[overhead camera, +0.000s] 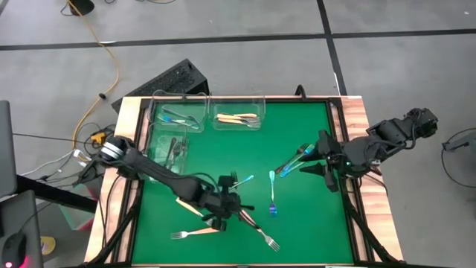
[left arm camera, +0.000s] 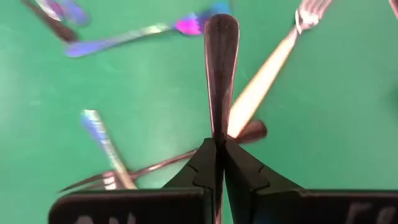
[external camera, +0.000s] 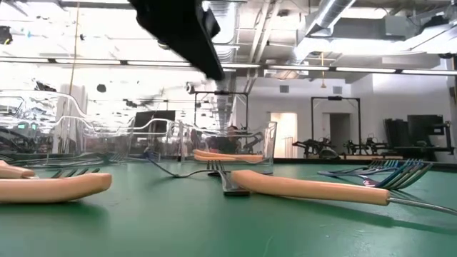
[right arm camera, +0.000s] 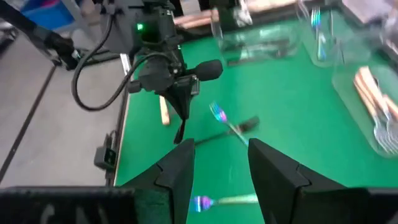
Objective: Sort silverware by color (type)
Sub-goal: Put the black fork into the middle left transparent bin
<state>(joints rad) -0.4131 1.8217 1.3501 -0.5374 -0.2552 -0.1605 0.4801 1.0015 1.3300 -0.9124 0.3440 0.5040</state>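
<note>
Left wrist view showed the left gripper [left arm camera: 219, 152] clamped on a dark fork [left arm camera: 221, 68]. The right gripper [right arm camera: 221, 165], at the counter's [overhead camera: 312, 223] three o'clock, stood open and empty.

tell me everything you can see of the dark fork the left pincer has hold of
The dark fork looks like glossy grey-black metal, with a slim handle widening to a rounded end. The left pincer is shut on it partway along, so the handle sticks straight out past the fingertips; its tines are hidden behind the fingers. It hangs over the green mat, above a tan-handled fork. Whether it touches anything else cannot be told.
</note>
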